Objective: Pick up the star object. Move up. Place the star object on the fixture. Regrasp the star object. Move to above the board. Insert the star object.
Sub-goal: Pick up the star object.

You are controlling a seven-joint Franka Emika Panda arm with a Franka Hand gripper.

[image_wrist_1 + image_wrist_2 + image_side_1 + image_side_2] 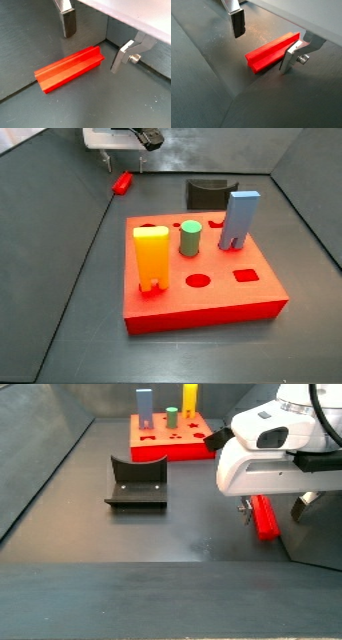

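Observation:
The star object (70, 69) is a small red peg lying flat on the dark floor next to the wall; it also shows in a wrist view (270, 53) and in both side views (122, 182) (263, 518). My gripper (93, 42) (263, 42) is open and empty right over it, one finger on each side of the peg's end. It hangs at the far corner in a side view (123, 168) and at the near right in a side view (271, 506). The black fixture (210, 193) (136, 482) stands apart from it. The red board (201, 293) (150, 450) lies farther off.
On the board stand a tall orange-yellow peg (151, 256), a green cylinder (191, 237) and a blue peg (239, 219). Grey walls close in the floor; one wall (133, 15) runs close beside the star object.

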